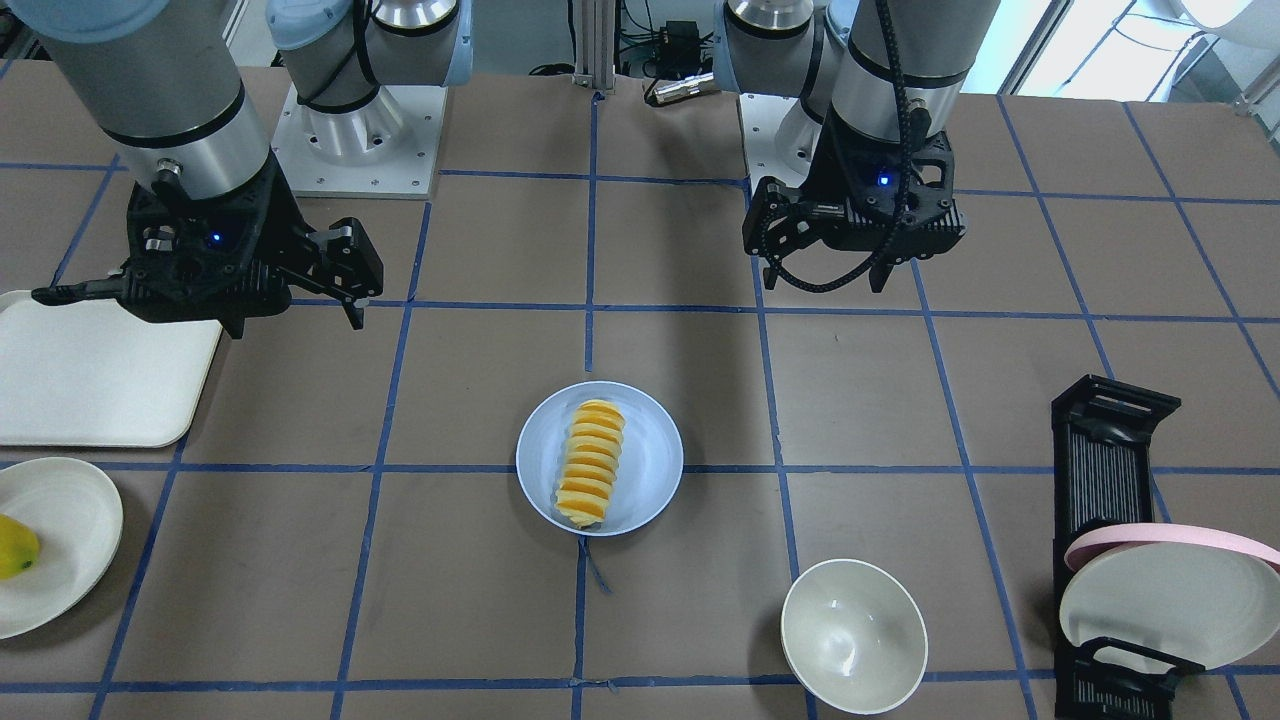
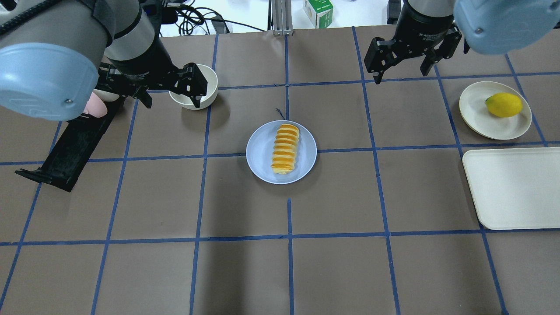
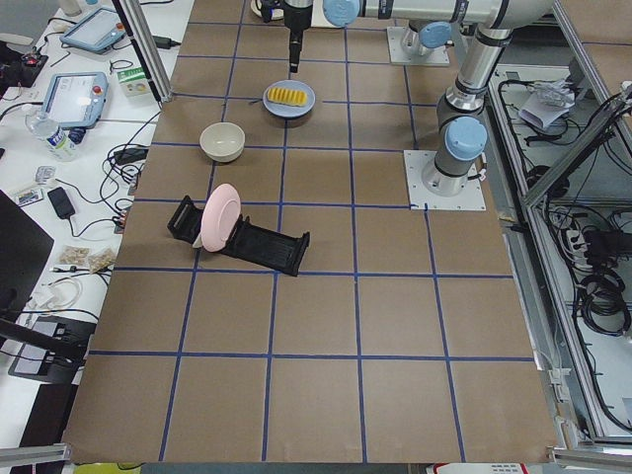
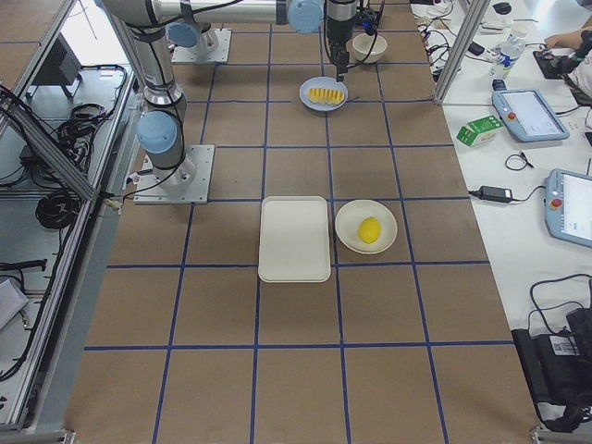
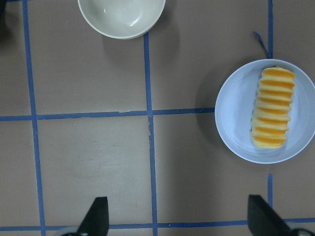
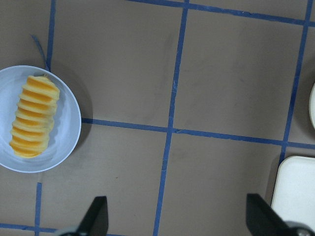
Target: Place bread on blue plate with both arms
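A brown worktop [image 2: 245, 271] is gridded with blue tape. The left arm [image 2: 131, 39] hovers well off to the blue plate's [image 2: 262, 153] left and the right arm [image 2: 426, 17] well off to its right. Both sets of jaws are spread wide and hold nothing. The bread [image 2: 285, 148] lies lengthwise on the blue plate, inside its rim.

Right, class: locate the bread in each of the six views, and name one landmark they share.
Front-facing: bread at centre.
Overhead: bread at centre.
Exterior left: bread near top, centre-left.
Exterior right: bread near top centre.
Left wrist: bread at right side.
Right wrist: bread at left side.
Shared landmark: the blue plate beneath it.
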`<state>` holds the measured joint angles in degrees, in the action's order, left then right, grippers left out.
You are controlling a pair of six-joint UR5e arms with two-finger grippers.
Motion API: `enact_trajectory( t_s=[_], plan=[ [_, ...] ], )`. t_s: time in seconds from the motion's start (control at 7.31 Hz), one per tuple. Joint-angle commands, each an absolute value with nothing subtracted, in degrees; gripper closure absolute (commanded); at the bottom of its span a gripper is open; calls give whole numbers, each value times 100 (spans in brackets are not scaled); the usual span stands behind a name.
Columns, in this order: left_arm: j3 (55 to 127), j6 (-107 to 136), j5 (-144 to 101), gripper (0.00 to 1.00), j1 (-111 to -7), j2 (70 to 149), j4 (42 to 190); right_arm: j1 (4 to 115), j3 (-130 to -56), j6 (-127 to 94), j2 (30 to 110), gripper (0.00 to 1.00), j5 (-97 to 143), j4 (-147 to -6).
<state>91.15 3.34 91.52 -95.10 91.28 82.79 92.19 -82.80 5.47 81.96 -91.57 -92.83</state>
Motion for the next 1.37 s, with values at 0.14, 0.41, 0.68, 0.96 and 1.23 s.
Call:
enact_trajectory(
  t_s=[0.14,0.41,0.68,0.96,1.23],
  plan=[
    [9114,343,9149,0,-9510,9176,8174,9272,-7928,184,7990,0,-9202,-8789],
    [9053,334,9167,0,-9501,9246,8183,9272,-7998,114,8025,0,-9202,-8798],
    [9035,334,9176,0,-9501,9220,8183,9272,-8077,167,8059,0,-9150,-8737],
    [9026,290,9158,0,-9501,9167,8165,9264,-8156,141,8121,0,-9141,-8763],
    [9088,264,9167,0,-9501,9158,8174,9264,-8191,150,8139,0,-9202,-8754]
  ],
)
